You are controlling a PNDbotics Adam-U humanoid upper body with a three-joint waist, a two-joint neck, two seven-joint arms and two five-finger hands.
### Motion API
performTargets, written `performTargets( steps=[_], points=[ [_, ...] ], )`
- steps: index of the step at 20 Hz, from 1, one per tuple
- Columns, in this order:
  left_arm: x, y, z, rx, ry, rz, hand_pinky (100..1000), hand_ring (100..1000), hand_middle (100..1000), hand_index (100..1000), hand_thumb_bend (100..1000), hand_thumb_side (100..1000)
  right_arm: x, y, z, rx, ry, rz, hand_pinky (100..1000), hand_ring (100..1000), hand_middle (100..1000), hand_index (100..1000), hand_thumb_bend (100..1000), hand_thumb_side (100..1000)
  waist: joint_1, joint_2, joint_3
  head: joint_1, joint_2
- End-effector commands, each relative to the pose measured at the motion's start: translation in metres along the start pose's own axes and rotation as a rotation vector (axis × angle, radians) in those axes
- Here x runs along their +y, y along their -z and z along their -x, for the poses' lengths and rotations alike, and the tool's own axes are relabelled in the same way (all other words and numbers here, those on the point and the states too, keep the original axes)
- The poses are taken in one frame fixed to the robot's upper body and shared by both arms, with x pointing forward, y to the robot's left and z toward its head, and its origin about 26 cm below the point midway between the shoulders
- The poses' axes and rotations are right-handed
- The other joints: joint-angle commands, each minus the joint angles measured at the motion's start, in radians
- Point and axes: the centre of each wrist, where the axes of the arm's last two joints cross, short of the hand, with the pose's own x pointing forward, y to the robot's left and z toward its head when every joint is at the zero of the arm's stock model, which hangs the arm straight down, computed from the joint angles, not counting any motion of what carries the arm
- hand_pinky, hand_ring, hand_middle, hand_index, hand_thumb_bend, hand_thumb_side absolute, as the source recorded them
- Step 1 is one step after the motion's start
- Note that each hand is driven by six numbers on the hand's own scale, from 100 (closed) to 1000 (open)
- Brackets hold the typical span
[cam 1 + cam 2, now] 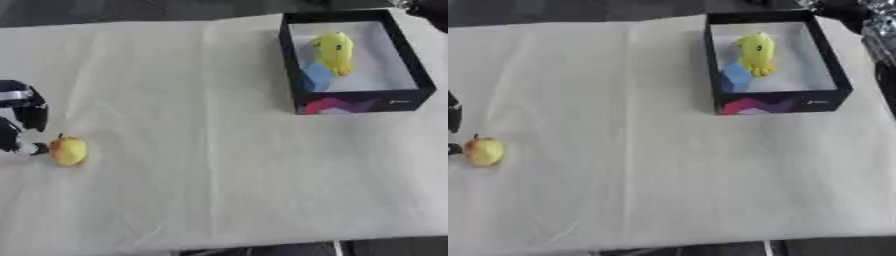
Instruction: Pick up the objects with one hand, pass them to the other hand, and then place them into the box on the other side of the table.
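- Fingers of left hand [24, 116] at frame's left edge: curled downward, holding nothing.
- Yellow fruit [68, 150] just beside them, lower left.
- Probably light, smooth, round: best wrapped around the middle.
- Box [354, 103] upper right.

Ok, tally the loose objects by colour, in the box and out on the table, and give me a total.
Yellow: 2 (toy in the box, small fruit on the table by the left hand)
Blue: 1 (block in the box)
Total: 3
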Motion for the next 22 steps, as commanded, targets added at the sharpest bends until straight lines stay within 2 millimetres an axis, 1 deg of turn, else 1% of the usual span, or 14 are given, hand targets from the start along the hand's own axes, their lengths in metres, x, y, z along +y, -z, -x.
performTargets(
  steps=[1, 3, 4, 6, 7, 8, 9, 11, 14, 16, 17, 22],
  points=[
    [0.022, -0.021, 0.006, 0.012, 0.006, -0.088, 672, 516, 415, 474, 435, 100, -0.016, 0.001, -0.013, -0.025, -0.038, 0.012, 979, 1000, 822, 1000, 100, 462, -0.002, -0.03, 0.0, -0.002, -0.007],
    [0.024, -0.025, 0.006, 0.004, -0.005, -0.137, 673, 516, 415, 475, 425, 100, -0.016, 0.002, -0.014, -0.032, -0.037, 0.01, 979, 1000, 822, 1000, 100, 464, -0.003, -0.03, 0.001, -0.002, -0.009],
    [0.024, -0.025, 0.005, 0.0, -0.009, -0.145, 682, 531, 434, 496, 413, 100, -0.015, 0.003, -0.015, -0.035, -0.035, 0.009, 979, 1000, 822, 1000, 100, 465, -0.003, -0.03, 0.001, -0.001, -0.009],
    [0.021, -0.023, 0.004, -0.01, -0.006, -0.115, 710, 576, 494, 578, 360, 100, -0.014, 0.004, -0.016, -0.039, -0.032, 0.007, 979, 1000, 822, 1000, 100, 464, -0.004, -0.03, 0.0, 0.0, -0.009],
    [0.021, -0.022, 0.005, -0.012, -0.007, -0.098, 762, 652, 585, 687, 407, 100, -0.014, 0.004, -0.016, -0.04, -0.031, 0.007, 979, 1000, 822, 1000, 100, 463, -0.004, -0.03, 0.0, 0.0, -0.009],
    [0.018, -0.02, 0.006, -0.015, -0.007, -0.075, 794, 703, 634, 759, 490, 100, -0.014, 0.004, -0.016, -0.041, -0.032, 0.007, 979, 1000, 822, 1000, 100, 463, -0.004, -0.029, 0.0, 0.001, -0.009],
    [0.016, -0.018, 0.007, -0.02, -0.001, -0.057, 831, 767, 704, 829, 589, 261, -0.014, 0.004, -0.016, -0.04, -0.032, 0.007, 979, 1000, 822, 1000, 100, 462, -0.005, -0.029, -0.001, 0.001, -0.008],
    [0.013, -0.015, 0.01, -0.022, 0.015, -0.041, 838, 784, 742, 858, 655, 382, -0.014, 0.004, -0.016, -0.039, -0.032, 0.007, 978, 1000, 821, 1000, 100, 461, -0.005, -0.028, -0.001, 0.001, -0.007],
    [0.008, -0.01, 0.014, -0.006, 0.024, -0.057, 826, 774, 743, 861, 665, 421, -0.013, 0.005, -0.016, -0.039, -0.032, 0.005, 978, 1000, 821, 1000, 100, 461, -0.006, -0.027, -0.001, 0.001, -0.008],
    [0.004, -0.005, 0.016, 0.007, 0.02, -0.063, 816, 769, 748, 860, 660, 413, -0.013, 0.005, -0.016, -0.04, -0.032, 0.004, 979, 1000, 821, 1000, 100, 452, -0.007, -0.027, -0.001, 0.001, -0.007],
    [0.002, -0.003, 0.016, 0.013, 0.018, -0.061, 808, 762, 747, 850, 654, 406, -0.012, 0.006, -0.016, -0.04, -0.031, 0.003, 979, 1000, 822, 1000, 100, 462, -0.007, -0.027, -0.001, 0.001, -0.006],
    [-0.005, 0.006, 0.017, 0.031, 0.004, -0.062, 789, 743, 731, 814, 630, 352, -0.012, 0.006, -0.015, -0.037, -0.031, 0.003, 979, 1000, 821, 1000, 100, 463, -0.007, -0.026, -0.002, 0.002, -0.003]
  ],
)
